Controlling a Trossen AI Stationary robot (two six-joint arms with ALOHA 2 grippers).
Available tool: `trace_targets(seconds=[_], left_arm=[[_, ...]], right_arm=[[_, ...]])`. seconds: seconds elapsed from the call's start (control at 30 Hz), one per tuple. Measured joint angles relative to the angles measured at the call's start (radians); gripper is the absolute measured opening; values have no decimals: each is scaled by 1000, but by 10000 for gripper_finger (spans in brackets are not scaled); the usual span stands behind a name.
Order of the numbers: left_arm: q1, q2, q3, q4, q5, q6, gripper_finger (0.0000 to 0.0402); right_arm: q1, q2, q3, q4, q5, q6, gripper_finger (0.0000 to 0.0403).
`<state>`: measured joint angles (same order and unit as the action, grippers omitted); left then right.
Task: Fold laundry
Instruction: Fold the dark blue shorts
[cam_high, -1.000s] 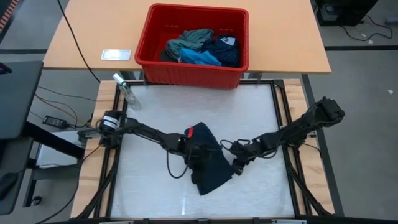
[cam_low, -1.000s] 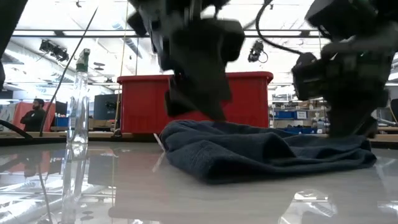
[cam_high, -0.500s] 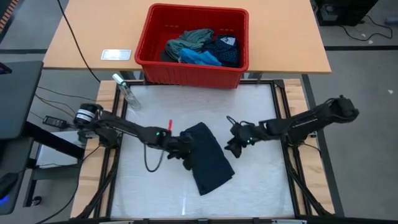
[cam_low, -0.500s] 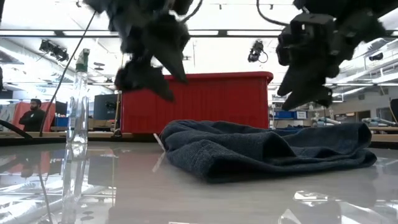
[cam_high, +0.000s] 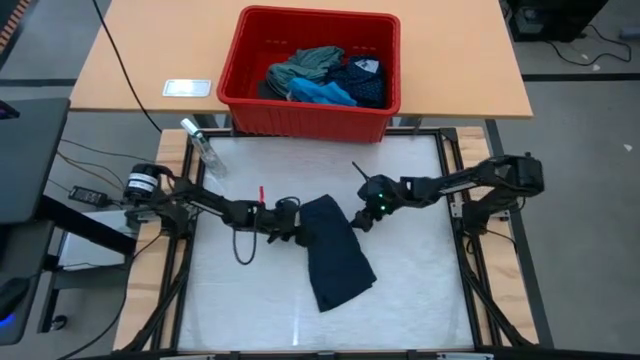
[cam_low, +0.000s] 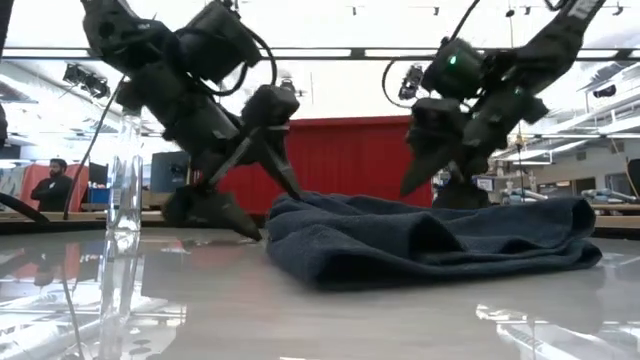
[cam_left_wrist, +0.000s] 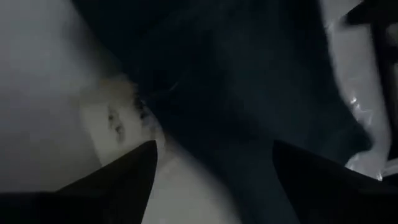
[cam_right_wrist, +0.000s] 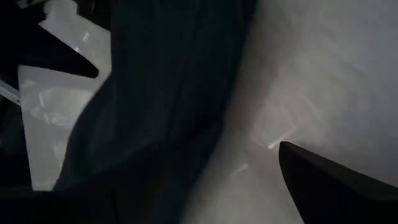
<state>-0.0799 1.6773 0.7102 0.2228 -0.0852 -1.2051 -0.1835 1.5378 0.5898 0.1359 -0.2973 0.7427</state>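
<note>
The dark navy garment (cam_high: 335, 252) lies folded mid-table (cam_high: 240, 310), soft and limp, best pinched at its corners. Left claw (cam_high: 291, 235) and right claw (cam_high: 360, 220) flank it, both spread, holding nothing.

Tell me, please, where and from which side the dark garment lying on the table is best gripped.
Probably at its far corners: the dark garment lies flat and folded, with the left pincer and right pincer open beside those corners, so each could come in low from its own side.

Robotics lab: ceiling light strips (cam_low: 330, 52), background shelving (cam_low: 470, 183)
</note>
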Motion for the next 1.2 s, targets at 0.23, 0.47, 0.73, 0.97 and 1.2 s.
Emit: trace_targets(seconds=[0.23, 0.47, 0.73, 0.97, 1.2], left_arm=[[60, 58, 15, 76, 7, 165, 319], [143, 105, 20, 161, 82, 266, 232], [211, 135, 24, 193, 196, 336, 49], [300, 66, 22, 295, 258, 487, 6], [384, -141, 22, 324, 276, 611, 3]], right_arm=[[-17, 150, 82, 72, -45, 22, 298], [-44, 279, 194, 66, -92, 104, 248], [-77, 282, 219, 24, -105, 96, 55], [-123, 146, 217, 4, -90, -32, 11], [-151, -77, 289, -112, 69, -239, 10]])
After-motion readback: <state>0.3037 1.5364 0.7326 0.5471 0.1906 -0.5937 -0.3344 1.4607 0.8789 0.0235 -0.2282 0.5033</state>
